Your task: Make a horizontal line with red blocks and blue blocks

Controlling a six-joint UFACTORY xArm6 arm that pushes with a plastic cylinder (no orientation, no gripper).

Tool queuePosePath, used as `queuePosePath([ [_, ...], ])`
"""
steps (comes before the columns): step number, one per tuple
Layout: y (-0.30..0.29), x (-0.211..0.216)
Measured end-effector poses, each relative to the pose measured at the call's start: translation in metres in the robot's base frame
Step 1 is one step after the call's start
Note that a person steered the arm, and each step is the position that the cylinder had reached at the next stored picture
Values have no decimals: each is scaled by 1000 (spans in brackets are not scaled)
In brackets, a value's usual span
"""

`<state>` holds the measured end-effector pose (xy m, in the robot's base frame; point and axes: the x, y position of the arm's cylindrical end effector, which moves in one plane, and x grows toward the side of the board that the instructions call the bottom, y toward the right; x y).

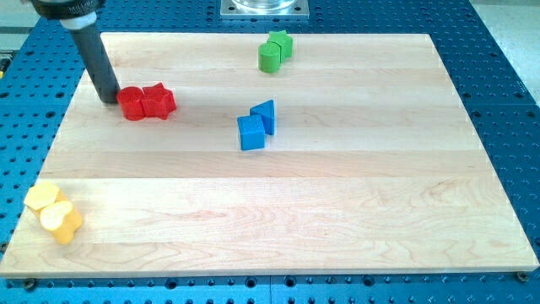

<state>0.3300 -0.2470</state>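
Red blocks and blue blocks, four pieces in two pairs, are your stock for the line.

Table: pale wooden board on a blue perforated base; smooth, so pieces should slide freely.

Arm rod: dark, entering from the view's top left. It carries no tool and no jaws, so nothing opens or closes; my tip sits at the left flank of the red pair, touching or just short, which you cannot tell.

Red cylinder and red star-shaped block: touching side by side, upper left of the board.

Blue cube and blue wedge-like block: touching, near the centre, well apart from the reds and lower in the view.

Green blocks, top edge, and yellow blocks, bottom left corner: not wanted.

Handling, by judgement: small, rigid, light pieces. Push low and through the middle of a flat face; an off-centre push will likely spin the cylinder away or split a pair.
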Motion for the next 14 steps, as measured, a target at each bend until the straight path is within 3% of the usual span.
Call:
queuePosePath([
  [1,37,-35],
  [2,104,-19],
  [4,67,29],
  [5,94,68],
  [7,60,34],
  [8,-6,62],
  [9,-13,67],
  [10,-3,38],
  [13,16,67],
  [14,66,44],
])
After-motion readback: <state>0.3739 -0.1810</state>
